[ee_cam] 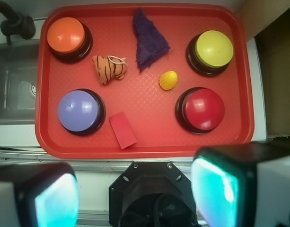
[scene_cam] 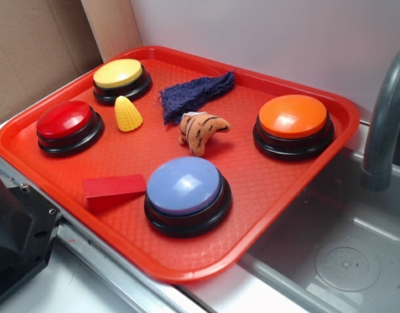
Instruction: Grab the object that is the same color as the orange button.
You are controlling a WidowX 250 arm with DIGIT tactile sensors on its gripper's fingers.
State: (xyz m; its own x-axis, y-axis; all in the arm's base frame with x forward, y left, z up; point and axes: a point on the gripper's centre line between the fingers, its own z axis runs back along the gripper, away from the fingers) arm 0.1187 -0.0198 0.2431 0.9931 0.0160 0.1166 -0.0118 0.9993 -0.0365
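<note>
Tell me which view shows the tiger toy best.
The exterior view: the tiger toy appears large, side-on, stripes clear. The wrist view shows it from above, smaller, beside the orange button.

The hand (ee_cam: 135, 194) has blocky pale fingers (ee_cam: 220, 189) with glossy teal pads.

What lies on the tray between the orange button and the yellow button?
The dark blue cloth sits between the orange button and the yellow button, clearest in the wrist view.
</note>
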